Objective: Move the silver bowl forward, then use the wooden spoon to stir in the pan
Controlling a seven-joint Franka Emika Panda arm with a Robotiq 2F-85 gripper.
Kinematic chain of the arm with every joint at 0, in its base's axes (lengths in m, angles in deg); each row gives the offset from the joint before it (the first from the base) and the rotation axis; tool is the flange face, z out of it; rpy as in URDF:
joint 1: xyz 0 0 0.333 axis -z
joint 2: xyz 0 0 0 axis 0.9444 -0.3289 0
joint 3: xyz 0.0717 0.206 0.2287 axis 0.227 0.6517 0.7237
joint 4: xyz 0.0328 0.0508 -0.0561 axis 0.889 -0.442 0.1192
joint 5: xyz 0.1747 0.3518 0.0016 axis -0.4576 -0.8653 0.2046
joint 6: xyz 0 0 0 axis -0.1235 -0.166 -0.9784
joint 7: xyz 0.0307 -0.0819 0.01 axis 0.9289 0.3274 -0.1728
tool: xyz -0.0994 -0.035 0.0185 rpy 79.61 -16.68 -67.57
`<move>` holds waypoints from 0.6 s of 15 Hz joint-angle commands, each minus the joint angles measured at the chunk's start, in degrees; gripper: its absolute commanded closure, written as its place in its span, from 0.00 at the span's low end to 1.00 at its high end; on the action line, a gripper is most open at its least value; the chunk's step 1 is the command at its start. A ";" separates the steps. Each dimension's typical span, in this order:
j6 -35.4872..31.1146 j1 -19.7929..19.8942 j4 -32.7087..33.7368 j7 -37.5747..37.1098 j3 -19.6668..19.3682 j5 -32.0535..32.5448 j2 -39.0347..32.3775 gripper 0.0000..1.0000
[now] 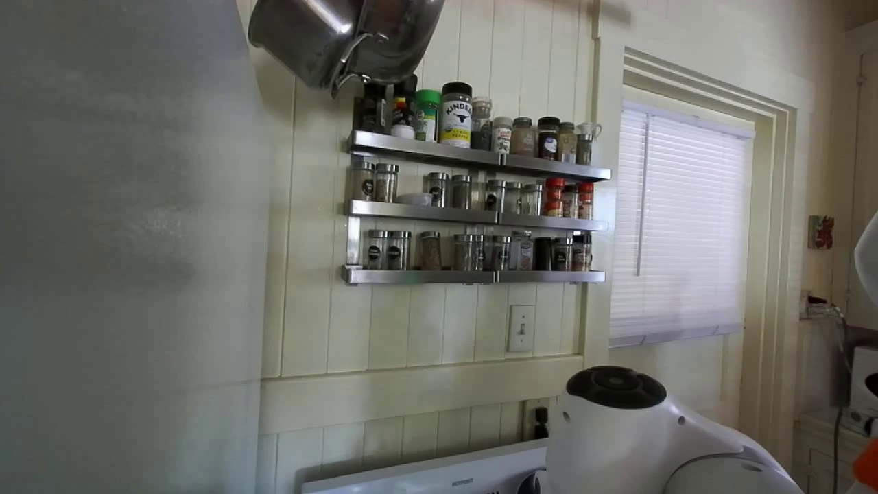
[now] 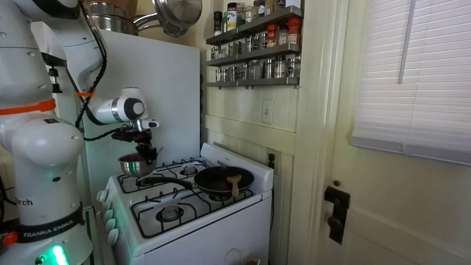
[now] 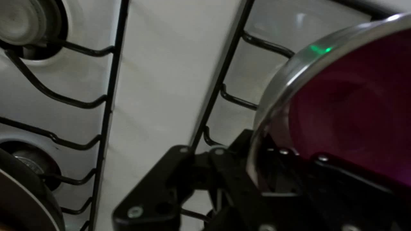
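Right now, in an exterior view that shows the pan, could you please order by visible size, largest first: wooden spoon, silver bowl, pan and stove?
1. Stove
2. Pan
3. Silver bowl
4. Wooden spoon

Black pan (image 2: 210,180): on the stove (image 2: 206,243) at 2 o'clock, handle pointing to 9 o'clock. Wooden spoon (image 2: 234,183): in the pan at 4 o'clock. Silver bowl (image 2: 133,168): at the stove's 10 o'clock corner; gripper (image 2: 149,159) closed on the bowl rim at 3 o'clock. Spice shelves (image 2: 254,55): 1 o'clock from stove
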 commanded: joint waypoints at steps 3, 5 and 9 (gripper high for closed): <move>-7.15 -0.83 -0.07 2.38 0.65 1.41 -0.10 0.98; -8.90 -1.27 -0.12 4.72 -0.47 -0.18 -1.28 0.98; -10.44 -0.94 -0.14 6.34 -2.32 -1.22 -2.36 0.98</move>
